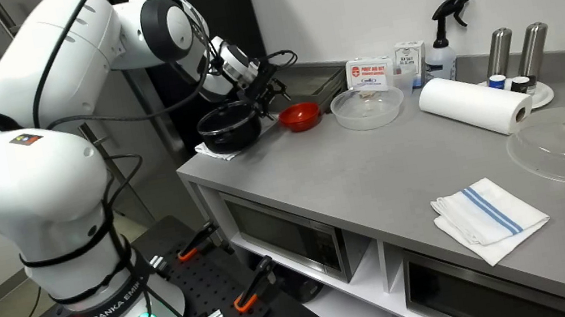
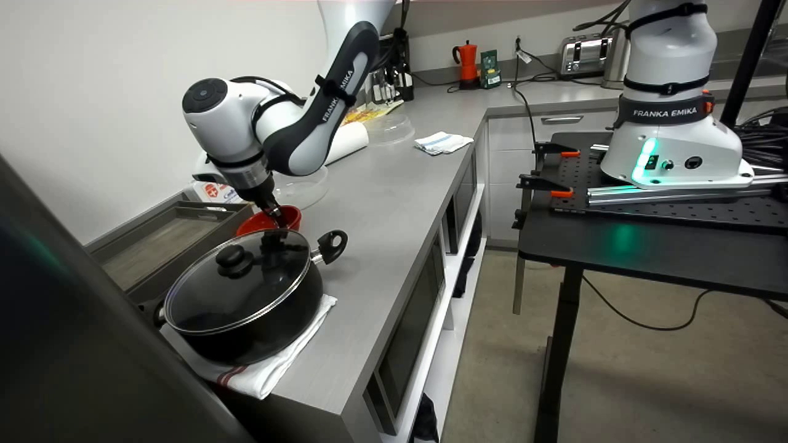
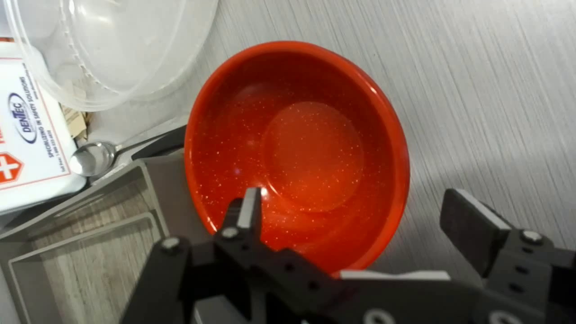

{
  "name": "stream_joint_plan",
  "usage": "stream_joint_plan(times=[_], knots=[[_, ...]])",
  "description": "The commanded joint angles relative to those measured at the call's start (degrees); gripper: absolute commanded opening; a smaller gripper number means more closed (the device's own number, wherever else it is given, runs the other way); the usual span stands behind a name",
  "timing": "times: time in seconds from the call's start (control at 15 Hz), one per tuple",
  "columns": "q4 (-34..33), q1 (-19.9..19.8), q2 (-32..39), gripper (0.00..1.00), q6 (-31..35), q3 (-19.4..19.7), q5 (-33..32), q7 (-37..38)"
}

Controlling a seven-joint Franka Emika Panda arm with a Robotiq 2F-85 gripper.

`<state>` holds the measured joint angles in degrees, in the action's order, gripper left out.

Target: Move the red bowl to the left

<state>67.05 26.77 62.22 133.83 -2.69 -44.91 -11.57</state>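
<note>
The red bowl (image 3: 297, 153) is sitting below the end effector (image 3: 354, 198), whose fingers are standing wide apart, one over the bowl's inside, the other over the counter (image 3: 477, 90).

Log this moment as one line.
red bowl: on counter, between pot and clear tub | jaws: open, one over bowl, one outside it in wrist view | grasp: none | leftward move: unconfirmed

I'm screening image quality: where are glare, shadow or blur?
Wrist view: small glare spots on the red bowl, soft shadow on the countertop to its right; in an exterior view: the dark panel in the left foreground looks blurred, and green light from the robot base reflects off the black table.
</note>
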Motion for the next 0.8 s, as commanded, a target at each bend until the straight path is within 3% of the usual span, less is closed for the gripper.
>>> stream_joint_plan(times=[0.0,0.73], knots=[[3.8,0.1,-4.1,1.0,-2.6,-0.1,0.3,0.0],[11.5,0.4,-14.7,1.0,-9.9,2.6,0.3,12.3]])
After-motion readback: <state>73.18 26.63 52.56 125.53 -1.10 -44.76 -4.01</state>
